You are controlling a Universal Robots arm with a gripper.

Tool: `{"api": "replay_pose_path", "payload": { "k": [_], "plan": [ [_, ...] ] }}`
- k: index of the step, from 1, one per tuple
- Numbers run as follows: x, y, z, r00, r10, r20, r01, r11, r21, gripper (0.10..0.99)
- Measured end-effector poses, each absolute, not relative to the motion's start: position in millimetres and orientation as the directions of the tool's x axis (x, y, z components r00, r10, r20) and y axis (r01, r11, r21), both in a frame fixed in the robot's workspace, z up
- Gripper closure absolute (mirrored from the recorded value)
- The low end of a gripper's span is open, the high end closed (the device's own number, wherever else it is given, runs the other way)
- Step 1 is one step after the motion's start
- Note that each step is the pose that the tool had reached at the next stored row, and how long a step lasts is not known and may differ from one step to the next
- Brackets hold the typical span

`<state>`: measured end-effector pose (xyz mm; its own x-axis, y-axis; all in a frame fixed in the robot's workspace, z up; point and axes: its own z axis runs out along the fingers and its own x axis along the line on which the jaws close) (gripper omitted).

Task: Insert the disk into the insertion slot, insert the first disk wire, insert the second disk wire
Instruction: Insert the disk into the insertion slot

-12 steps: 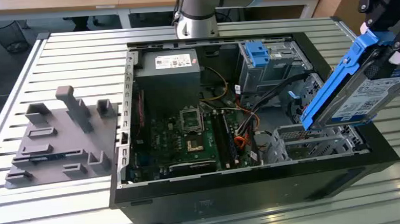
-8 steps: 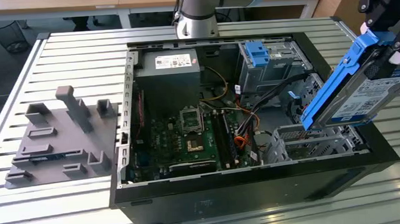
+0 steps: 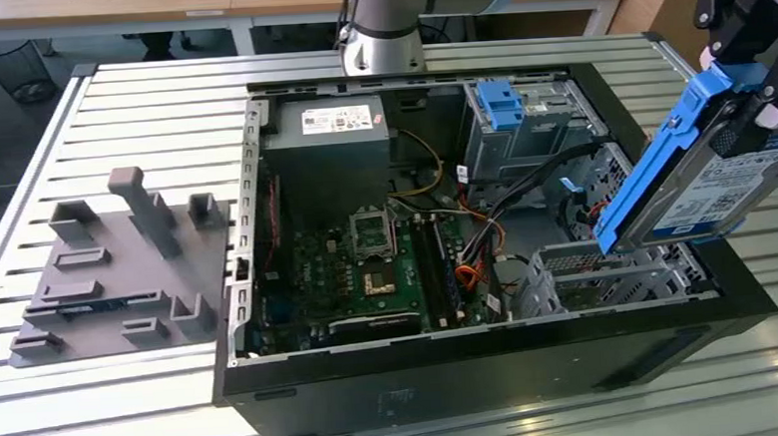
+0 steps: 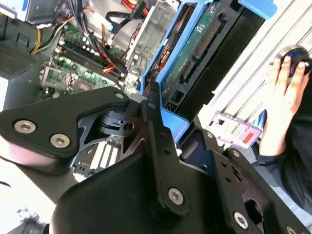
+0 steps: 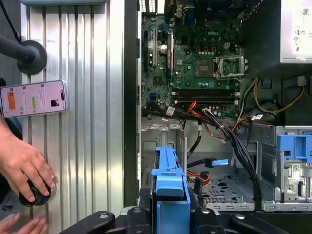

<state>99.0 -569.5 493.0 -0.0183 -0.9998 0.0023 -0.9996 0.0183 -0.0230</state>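
I'm on the first step: my gripper (image 3: 752,94) has its jaws clamped on the disk (image 3: 701,177), held tilted on edge above the insertion slot (image 3: 592,272) and clear of it, so I judge it needs levelling and lining up with that mouth.

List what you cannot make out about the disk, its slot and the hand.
Disk: one side cut off by the exterior view's right edge; top covered by the gripper holding it.
Slot: partly hidden behind the disk's lower end in the exterior view.
Hand: the round dark thing under it is mostly covered in the first wrist view.
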Motion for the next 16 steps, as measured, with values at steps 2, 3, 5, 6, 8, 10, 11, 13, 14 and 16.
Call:
{"api": "replay_pose_path", "payload": {
  "k": [2, 3, 5, 6, 8, 10, 11, 13, 14, 16],
  "plan": [
    [96, -570, 492, -0.018, -1.000, 0.002, -0.999, 0.018, -0.029, 0.722],
    [95, -570, 492, -0.018, -1.000, 0.001, -0.999, 0.018, -0.029, 0.722],
    [91, -570, 491, -0.018, -1.000, 0.000, -0.999, 0.018, -0.029, 0.722],
    [90, -570, 491, -0.019, -1.000, 0.000, -0.999, 0.019, -0.029, 0.722],
    [90, -569, 490, -0.018, -1.000, 0.000, -0.999, 0.018, -0.029, 0.722],
    [89, -569, 489, -0.019, -1.000, 0.000, -0.999, 0.019, -0.028, 0.722],
    [88, -569, 489, -0.019, -1.000, 0.001, -0.999, 0.019, -0.028, 0.722],
    [86, -569, 488, -0.019, -1.000, 0.001, -1.000, 0.019, -0.025, 0.722],
    [85, -569, 487, -0.019, -1.000, 0.000, -1.000, 0.019, -0.024, 0.722],
    [85, -568, 486, -0.019, -1.000, 0.001, -1.000, 0.019, -0.021, 0.722]
  ]
}}
